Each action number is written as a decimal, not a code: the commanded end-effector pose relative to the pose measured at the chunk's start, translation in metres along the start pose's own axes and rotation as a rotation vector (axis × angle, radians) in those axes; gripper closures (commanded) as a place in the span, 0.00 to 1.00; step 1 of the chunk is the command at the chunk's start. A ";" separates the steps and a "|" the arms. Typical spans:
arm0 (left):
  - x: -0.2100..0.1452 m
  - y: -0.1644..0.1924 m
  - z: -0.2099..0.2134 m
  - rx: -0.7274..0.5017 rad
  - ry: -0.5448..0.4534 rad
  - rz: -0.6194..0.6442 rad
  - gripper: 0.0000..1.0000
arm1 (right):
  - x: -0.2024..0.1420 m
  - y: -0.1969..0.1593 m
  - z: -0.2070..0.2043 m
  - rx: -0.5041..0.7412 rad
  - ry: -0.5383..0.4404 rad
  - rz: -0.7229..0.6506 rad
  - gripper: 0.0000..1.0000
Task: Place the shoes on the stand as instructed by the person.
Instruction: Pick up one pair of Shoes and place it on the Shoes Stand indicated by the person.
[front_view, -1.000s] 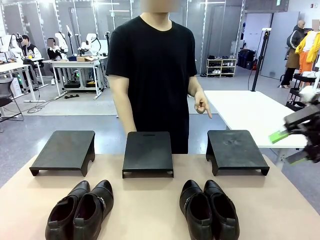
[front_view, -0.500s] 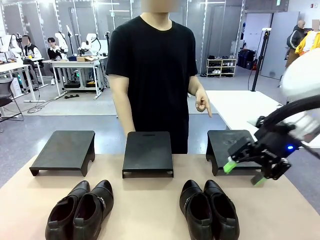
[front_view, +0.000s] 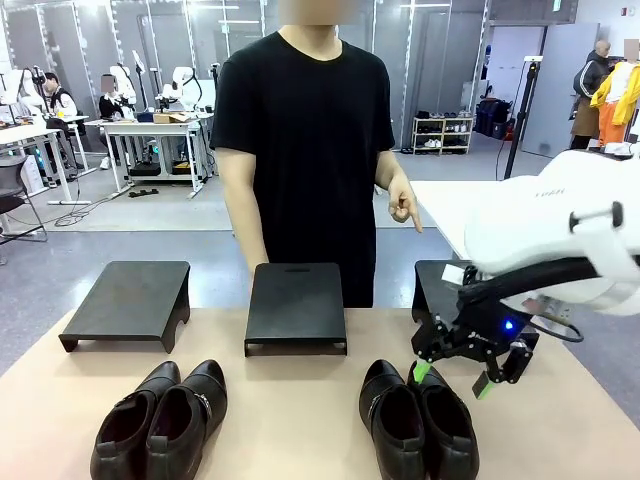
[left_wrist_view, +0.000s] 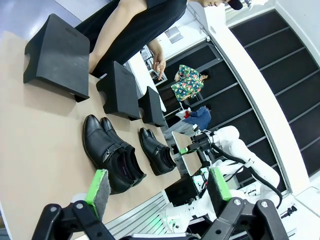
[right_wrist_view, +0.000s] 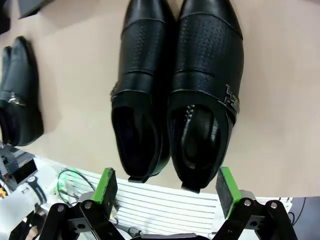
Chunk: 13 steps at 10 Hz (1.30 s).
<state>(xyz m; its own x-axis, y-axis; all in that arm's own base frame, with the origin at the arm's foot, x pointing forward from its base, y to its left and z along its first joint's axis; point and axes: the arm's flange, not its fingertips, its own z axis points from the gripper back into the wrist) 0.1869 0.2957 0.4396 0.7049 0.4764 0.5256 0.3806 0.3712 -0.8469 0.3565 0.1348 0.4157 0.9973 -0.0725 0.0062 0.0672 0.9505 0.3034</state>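
Two pairs of shiny black shoes stand at the near table edge: a left pair (front_view: 160, 420) and a right pair (front_view: 418, 420). Beyond them are three black stands, left (front_view: 128, 298), middle (front_view: 296, 303) and right (front_view: 432, 298). The person's hand (front_view: 405, 208) points a finger down toward the right stand. My right gripper (front_view: 450, 378) hovers open just above the right pair (right_wrist_view: 175, 95), its green pads (right_wrist_view: 106, 185) on either side of the heels. My left gripper (left_wrist_view: 157, 189) is open and empty, off to the side of the left pair (left_wrist_view: 112, 155).
My white right arm (front_view: 560, 230) crosses in front of the right stand and hides most of it. A white table (front_view: 500, 215) stands behind at the right. Bare tan tabletop (front_view: 290, 410) lies between the two pairs.
My right arm has swung in from the picture's right edge, down and leftward, to just over the right pair of shoes. The person's pointing hand and the shoes have stayed put.
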 end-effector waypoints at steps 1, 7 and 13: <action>0.000 0.000 0.001 -0.010 -0.002 -0.017 0.00 | 0.000 0.005 -0.025 -0.061 0.018 -0.024 0.00; 0.000 0.000 0.001 -0.010 -0.002 -0.017 0.00 | 0.002 0.020 -0.067 -0.192 -0.008 0.009 0.00; 0.000 0.000 0.001 -0.010 -0.002 -0.017 0.00 | 0.000 0.030 -0.087 -0.249 0.018 0.053 0.00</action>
<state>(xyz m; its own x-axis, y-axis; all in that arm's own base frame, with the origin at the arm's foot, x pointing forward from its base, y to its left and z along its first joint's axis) 0.1869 0.2957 0.4396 0.7048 0.4763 0.5257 0.3807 0.3713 -0.8469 0.3614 0.1810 0.3471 0.9996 0.0096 -0.0256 -0.0072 0.9956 0.0932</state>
